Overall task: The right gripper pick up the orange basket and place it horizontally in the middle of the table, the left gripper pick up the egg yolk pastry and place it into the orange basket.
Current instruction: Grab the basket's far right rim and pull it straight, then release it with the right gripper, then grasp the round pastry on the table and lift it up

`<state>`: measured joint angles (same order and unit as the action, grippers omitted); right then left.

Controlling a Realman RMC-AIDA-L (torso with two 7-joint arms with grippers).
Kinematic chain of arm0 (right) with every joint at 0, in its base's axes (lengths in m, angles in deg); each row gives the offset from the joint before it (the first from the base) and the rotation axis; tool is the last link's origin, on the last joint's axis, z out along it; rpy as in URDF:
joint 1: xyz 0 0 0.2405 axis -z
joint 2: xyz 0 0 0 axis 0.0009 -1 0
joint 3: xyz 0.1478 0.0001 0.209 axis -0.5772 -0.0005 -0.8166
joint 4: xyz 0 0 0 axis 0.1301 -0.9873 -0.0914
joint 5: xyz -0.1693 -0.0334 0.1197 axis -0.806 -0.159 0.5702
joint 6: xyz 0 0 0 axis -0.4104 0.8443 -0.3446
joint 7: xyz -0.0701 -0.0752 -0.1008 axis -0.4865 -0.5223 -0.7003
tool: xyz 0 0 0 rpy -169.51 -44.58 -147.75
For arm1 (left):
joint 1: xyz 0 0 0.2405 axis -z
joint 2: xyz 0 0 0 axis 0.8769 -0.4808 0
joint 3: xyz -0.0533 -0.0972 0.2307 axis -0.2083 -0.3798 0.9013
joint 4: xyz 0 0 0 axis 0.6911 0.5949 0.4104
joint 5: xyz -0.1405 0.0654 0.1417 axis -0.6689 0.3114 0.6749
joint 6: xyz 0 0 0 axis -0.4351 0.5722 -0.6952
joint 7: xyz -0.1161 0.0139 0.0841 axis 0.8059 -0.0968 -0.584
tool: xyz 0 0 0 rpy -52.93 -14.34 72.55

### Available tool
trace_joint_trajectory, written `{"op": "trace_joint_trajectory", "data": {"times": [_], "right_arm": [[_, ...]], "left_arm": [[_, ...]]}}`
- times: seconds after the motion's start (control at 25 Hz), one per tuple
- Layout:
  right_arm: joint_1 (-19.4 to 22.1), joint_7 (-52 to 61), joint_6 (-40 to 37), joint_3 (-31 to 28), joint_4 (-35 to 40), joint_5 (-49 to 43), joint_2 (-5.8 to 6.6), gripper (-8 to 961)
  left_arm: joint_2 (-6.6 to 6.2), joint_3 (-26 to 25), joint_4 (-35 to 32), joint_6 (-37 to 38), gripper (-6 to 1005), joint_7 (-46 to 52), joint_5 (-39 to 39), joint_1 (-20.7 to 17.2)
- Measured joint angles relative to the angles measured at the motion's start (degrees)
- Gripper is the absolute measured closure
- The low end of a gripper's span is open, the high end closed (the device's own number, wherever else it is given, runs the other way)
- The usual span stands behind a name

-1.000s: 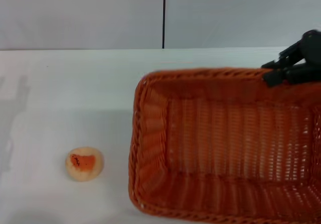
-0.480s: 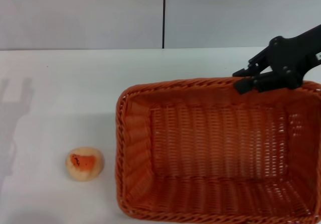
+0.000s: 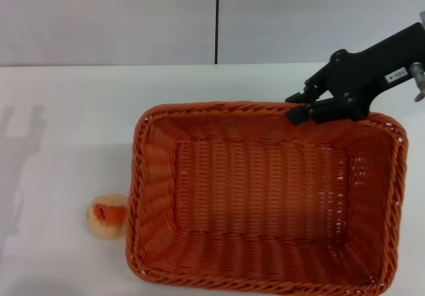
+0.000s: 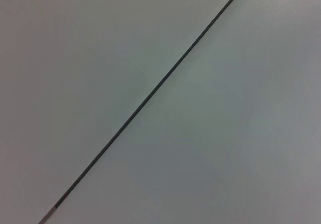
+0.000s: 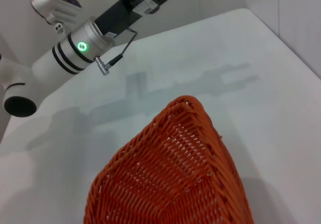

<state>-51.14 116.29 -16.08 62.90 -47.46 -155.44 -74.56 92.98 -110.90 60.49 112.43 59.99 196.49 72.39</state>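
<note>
The orange basket (image 3: 154,176) fills the right and middle of the head view, open side up, long side running left to right. My right gripper (image 3: 300,112) is shut on its far rim, towards the right. The right wrist view shows one corner of the basket (image 5: 170,179) over the white table (image 5: 261,108). The egg yolk pastry (image 3: 106,216) lies on the table (image 3: 80,123) at the near left, just beside the basket's left wall. My left gripper is out of the head view; its wrist view shows only the grey wall with a dark seam (image 4: 150,91).
A grey wall with a vertical dark seam (image 3: 217,20) stands behind the table. The left arm's white link with a green light (image 5: 80,48) hangs above the table's far side in the right wrist view. Bare tabletop lies left of the basket.
My right gripper has carried the basket leftwards across the table. The basket's left wall now reaches the pastry, which has stayed put.
</note>
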Motion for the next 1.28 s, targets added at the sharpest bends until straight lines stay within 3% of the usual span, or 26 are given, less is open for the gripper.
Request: {"op": "trace_joint_trajectory", "data": {"times": [0.52,0.76,0.88,0.92,1.08,1.28], "right_arm": [[-1.85,-4.0,5.89,4.66,0.12,-1.36,-2.04,789],[-2.33,-4.05,9.94,4.38,0.41,-2.21,-2.43,722],[-1.8,-4.39,12.41,3.51,1.75,-1.96,-2.42,550],[-1.14,-5.57,13.55,1.6,2.63,-1.75,-2.51,492],[0.45,-8.08,14.3,-3.72,2.98,-0.05,-2.67,411],[7.31,-9.72,15.81,-13.04,4.62,10.56,-3.41,351]], "left_arm": [[0.0,0.88,0.08,-0.6,319,0.0,0.06,-0.05],[0.0,1.06,0.08,-1.71,322,0.0,0.06,0.14],[0.0,1.07,0.08,-2.09,323,-0.03,0.05,0.33],[0.0,1.06,0.08,-2.28,324,-0.13,0.04,0.45],[-0.03,1.07,0.08,-2.64,325,-0.37,0.04,0.65],[-0.19,1.06,-0.18,-2.44,327,-0.16,0.04,0.73]]}}
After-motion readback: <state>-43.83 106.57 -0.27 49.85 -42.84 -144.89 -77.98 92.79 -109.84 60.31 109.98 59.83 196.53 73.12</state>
